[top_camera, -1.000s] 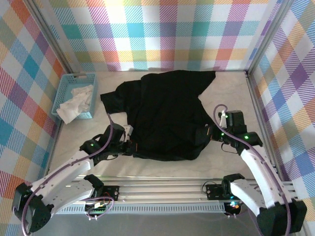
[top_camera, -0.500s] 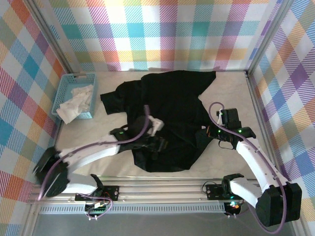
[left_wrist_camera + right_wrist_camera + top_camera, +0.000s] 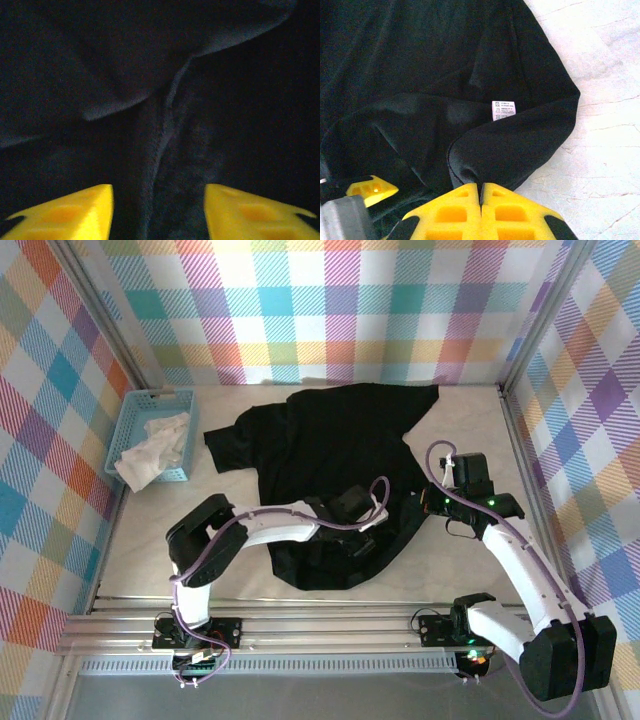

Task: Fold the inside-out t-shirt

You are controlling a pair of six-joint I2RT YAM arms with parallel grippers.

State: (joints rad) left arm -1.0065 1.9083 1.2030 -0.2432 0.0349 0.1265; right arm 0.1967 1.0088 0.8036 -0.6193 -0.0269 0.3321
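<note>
**Top view.** The black t-shirt (image 3: 330, 455) is spread loosely over the middle of the pale marble table (image 3: 150, 540). One sleeve is thrown out toward 10 o'clock and a corner is drawn toward 1 o'clock. The near hem is bunched toward 6 o'clock.

A light-blue basket (image 3: 132, 430) is noted at the table's 10 o'clock, well apart from the shirt. A white cloth (image 3: 150, 452) is draped over its near rim.

**Left arm.** It is stretched over the shirt from 8 o'clock. The left gripper (image 3: 362, 538) is set down on the fabric at about 5 o'clock of the shirt's middle. From the left wrist, its yellow fingers (image 3: 65, 215) are seen held wide apart. A raised ridge of black cloth runs between them toward 12 o'clock, and no grip is taken on it.

**Right arm.** The right gripper (image 3: 415, 508) is placed at the shirt's 3 o'clock edge, near the left gripper. From the right wrist, its fingers (image 3: 515, 215) are seen pressed together, and a fold of the shirt's edge is pinched at the tips. A white care label (image 3: 502, 110) is seen on the fabric at 12 o'clock of the pinch. Bare table is seen at 3 o'clock. Another yellow fingertip (image 3: 370, 190) is seen near, at 9 o'clock; whose it is cannot be told.
</note>
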